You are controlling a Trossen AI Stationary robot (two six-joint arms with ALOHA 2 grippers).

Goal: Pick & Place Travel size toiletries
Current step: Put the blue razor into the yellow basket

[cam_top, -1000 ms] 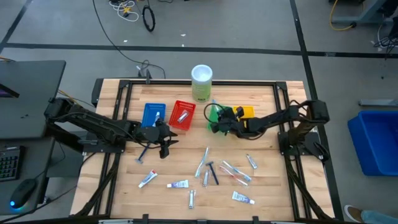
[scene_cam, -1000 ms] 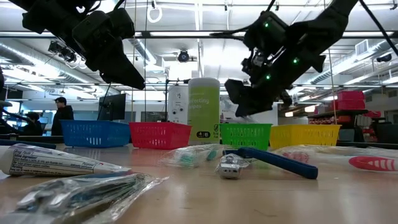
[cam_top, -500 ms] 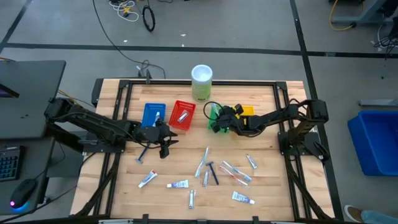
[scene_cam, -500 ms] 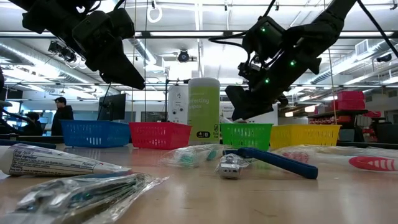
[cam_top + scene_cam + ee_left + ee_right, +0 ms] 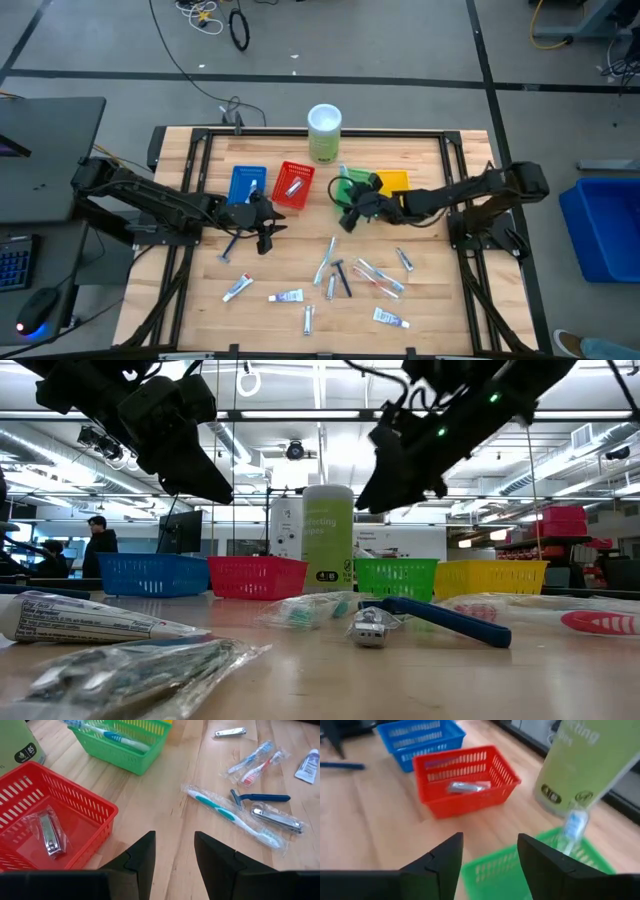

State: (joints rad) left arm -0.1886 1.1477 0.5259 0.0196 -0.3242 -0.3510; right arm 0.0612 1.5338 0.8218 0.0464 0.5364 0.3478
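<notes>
Four trays sit in a row on the tabletop (image 5: 430, 310): blue tray (image 5: 247, 184), red tray (image 5: 293, 186), green tray (image 5: 350, 184), yellow tray (image 5: 394, 181). One green canister (image 5: 324, 133) stands behind them; its label is partly readable. The toiletries (image 5: 335, 275) lie scattered on the near side; I count about eleven. The right claw (image 5: 348, 215), spread and empty, hovers by the green tray. The left claw (image 5: 264, 236) is spread too, near the blue tray.
</notes>
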